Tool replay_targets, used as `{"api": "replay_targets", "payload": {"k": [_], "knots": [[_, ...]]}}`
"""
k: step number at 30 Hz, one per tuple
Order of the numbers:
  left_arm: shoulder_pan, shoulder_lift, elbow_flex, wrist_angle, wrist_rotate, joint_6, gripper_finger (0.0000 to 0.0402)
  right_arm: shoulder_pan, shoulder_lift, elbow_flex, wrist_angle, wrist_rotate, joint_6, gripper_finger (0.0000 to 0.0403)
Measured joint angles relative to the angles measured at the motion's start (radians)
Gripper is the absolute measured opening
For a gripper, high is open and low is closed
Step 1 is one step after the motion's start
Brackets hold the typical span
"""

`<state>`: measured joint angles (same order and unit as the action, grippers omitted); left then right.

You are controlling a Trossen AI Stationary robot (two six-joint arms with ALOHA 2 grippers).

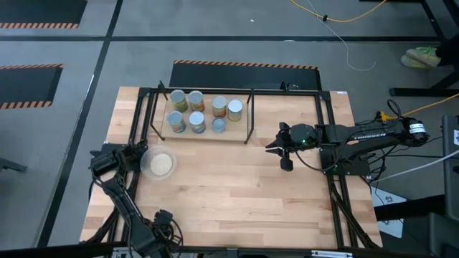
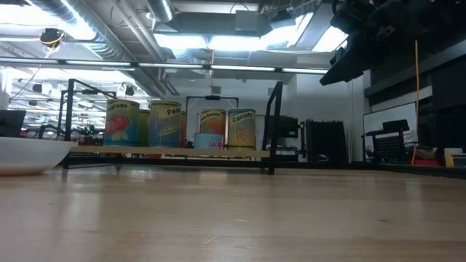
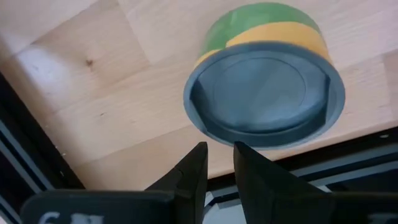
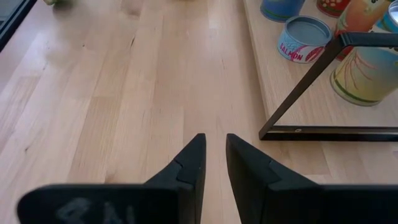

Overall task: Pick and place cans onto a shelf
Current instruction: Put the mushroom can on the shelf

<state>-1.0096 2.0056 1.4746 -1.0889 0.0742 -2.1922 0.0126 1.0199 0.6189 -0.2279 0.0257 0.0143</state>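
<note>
Nearest to camera: the left gripper (image 3: pixel 219 163) fills the foot of its wrist view, fingers close together with a narrow gap and pinching nothing; just beyond the tips stands a can with a green and orange label (image 3: pixel 266 74), its grey top facing the lens.
Right gripper: the right gripper (image 4: pixel 213 155) hangs above the bare surface (image 4: pixel 124 93) beside the shelf's corner, fingers nearly pressed together and empty; from above it shows to the right of the shelf (image 1: pixel 285 152).
Shelf: the shelf (image 1: pixel 208 135) sits toward the far side of the surface, its black frame around a light board.
Cans: seven cans (image 1: pixel 196 101) stand on the board in two rows, one smaller than the rest.
Dish: a shallow pale dish (image 1: pixel 159 163) lies near the left arm, off the shelf.
Progress: judging by the loaded board, most of the job looks done; the can before the left gripper appears to be the one left.
Only in left wrist view: that remaining can; the high view hides it under the left arm.
Only in low view: a readable Carrots (image 2: pixel 242 129) label.
Only in right wrist view: the short can's Salmon (image 4: pixel 303 38) label, clearly readable.
</note>
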Motion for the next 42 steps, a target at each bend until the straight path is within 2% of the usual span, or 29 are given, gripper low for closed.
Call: {"api": "replay_targets", "payload": {"k": [12, 30, 42], "knots": [[0.000, -0.002, 0.000, -0.022, 0.005, 0.001, 0.0071, 0.000, 0.000, 0.000, 0.000, 0.000, 0.003, 0.0068], [0.026, -0.003, 0.000, -0.029, -0.110, 0.001, 0.0071, 0.000, 0.000, 0.000, 0.000, 0.000, 0.007, 0.0068], [0.058, -0.003, 0.000, -0.023, -0.114, 0.003, 0.0071, 0.000, 0.000, 0.000, 0.000, 0.000, 0.007, 0.0068]]}}
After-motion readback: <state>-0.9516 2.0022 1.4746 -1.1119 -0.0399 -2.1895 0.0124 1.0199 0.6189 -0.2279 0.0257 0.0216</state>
